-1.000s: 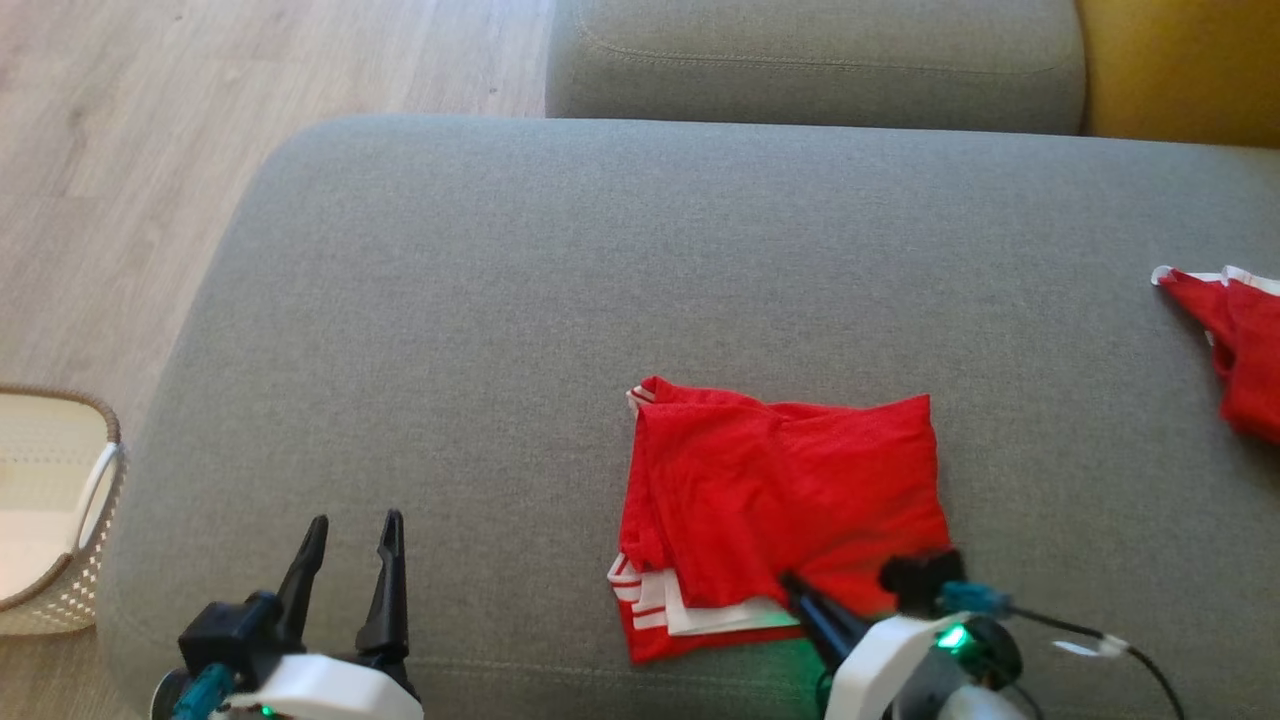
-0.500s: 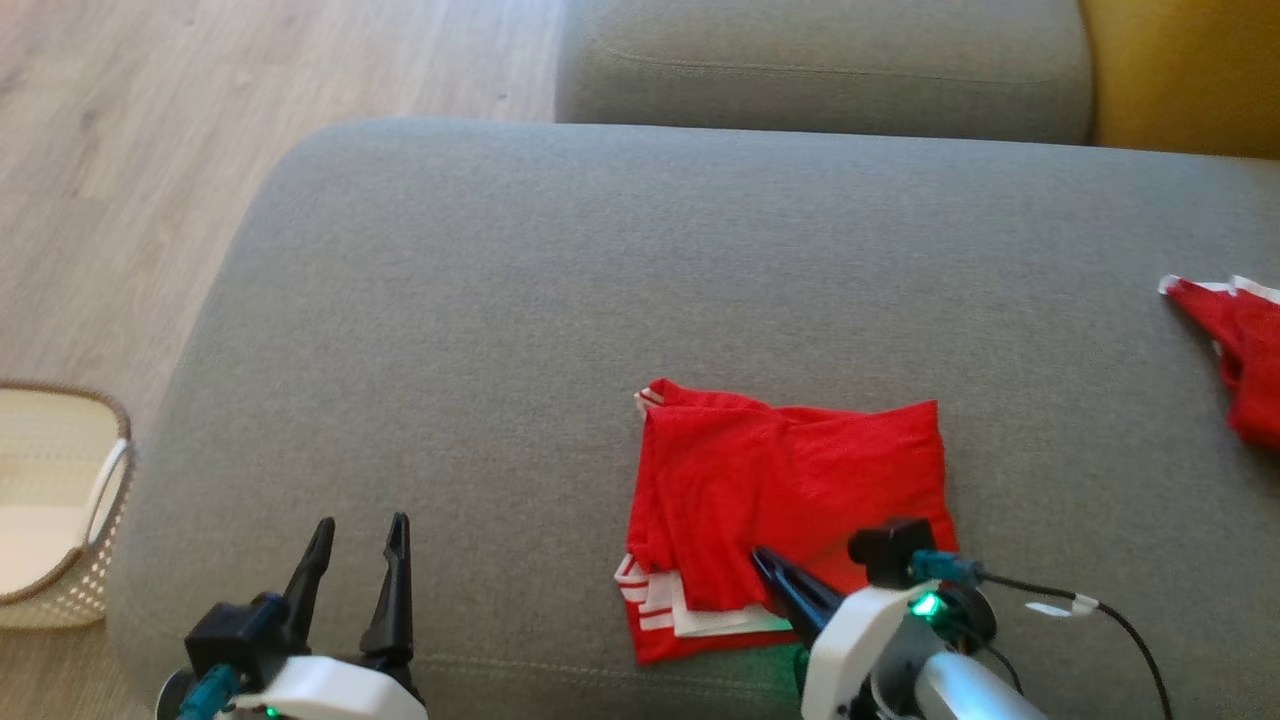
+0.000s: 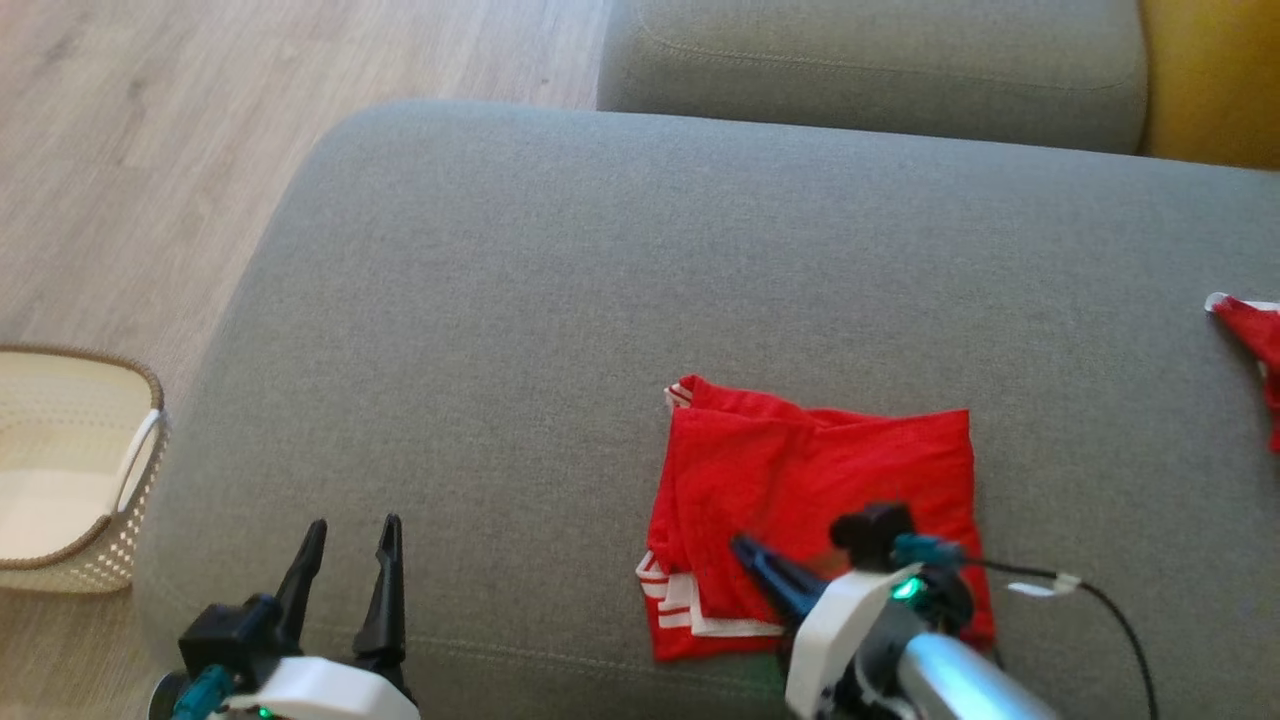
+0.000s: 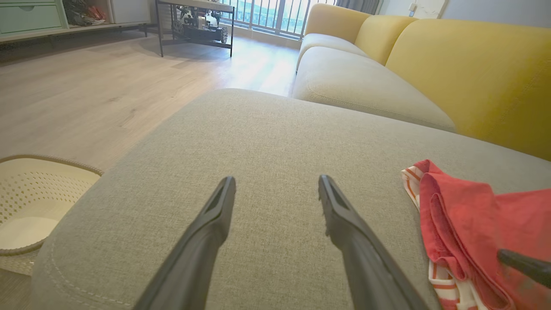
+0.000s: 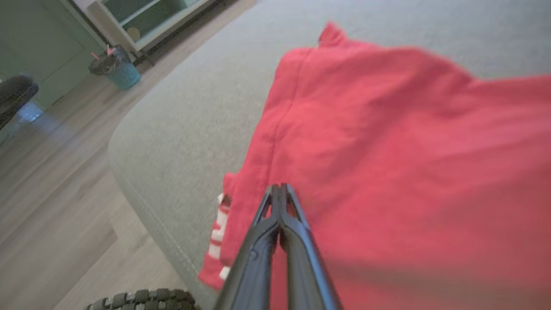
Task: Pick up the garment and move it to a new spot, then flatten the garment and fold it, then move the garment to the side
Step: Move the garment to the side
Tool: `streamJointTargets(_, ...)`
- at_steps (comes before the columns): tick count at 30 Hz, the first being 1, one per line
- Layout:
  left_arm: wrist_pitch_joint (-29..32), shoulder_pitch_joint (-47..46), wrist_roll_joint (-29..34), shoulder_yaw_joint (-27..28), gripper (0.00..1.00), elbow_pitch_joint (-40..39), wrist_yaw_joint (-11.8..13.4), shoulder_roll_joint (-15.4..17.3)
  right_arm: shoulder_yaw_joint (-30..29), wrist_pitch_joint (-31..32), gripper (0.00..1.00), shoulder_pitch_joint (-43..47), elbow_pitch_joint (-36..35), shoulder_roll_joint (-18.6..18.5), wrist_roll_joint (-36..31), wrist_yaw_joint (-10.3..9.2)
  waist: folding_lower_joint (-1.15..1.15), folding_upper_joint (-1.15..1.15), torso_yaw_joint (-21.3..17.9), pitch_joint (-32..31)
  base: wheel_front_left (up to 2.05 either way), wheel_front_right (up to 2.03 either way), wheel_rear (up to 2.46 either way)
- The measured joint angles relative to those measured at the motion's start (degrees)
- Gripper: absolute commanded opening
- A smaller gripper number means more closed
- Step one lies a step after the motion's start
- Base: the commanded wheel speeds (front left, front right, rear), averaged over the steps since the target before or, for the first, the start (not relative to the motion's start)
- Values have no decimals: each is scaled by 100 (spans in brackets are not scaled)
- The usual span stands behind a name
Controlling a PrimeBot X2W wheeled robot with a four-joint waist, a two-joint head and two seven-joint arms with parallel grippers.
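Folded red garment (image 3: 815,480) lying lower right of centre on grey sofa cushion (image 3: 480,330).
Right claw (image 3: 742,546) pressed closed over its near edge; left claw (image 3: 355,523) spread wide at lower left, well apart; cream basket (image 3: 100,560) on the floor at far left; another red cloth (image 3: 1255,335) at right edge.

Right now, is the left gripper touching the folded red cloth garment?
Apart. Left wrist view shows bare grey sofa cushion between the left gripper and the folded red cloth garment.

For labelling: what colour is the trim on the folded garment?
White with red stripes, on a red garment; left wrist view shows it best.
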Motion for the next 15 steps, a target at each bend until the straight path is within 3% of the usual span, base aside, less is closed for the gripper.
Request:
streamJointTargets(4, 0, 0, -5, -5, 100, -5, 10, 0, -546, -225, 0, -190, 203, 0, -155, 0, 0, 0, -73, -49, 0, 0, 0)
streamJointTargets(6, 0, 1, -14, -20, 100, -22, 16, 0, -1229, -346, 0, -330, 419, -1, -612, 0, 0, 0, -130, -39, 0, 0, 0)
streamJointTargets(15, 0, -88, -65, -126, 100, -59, 16, 0, -2449, -393, 0, -493, 926, -14, -1689, 0, 0, 0, -162, 206, 0, 0, 0)
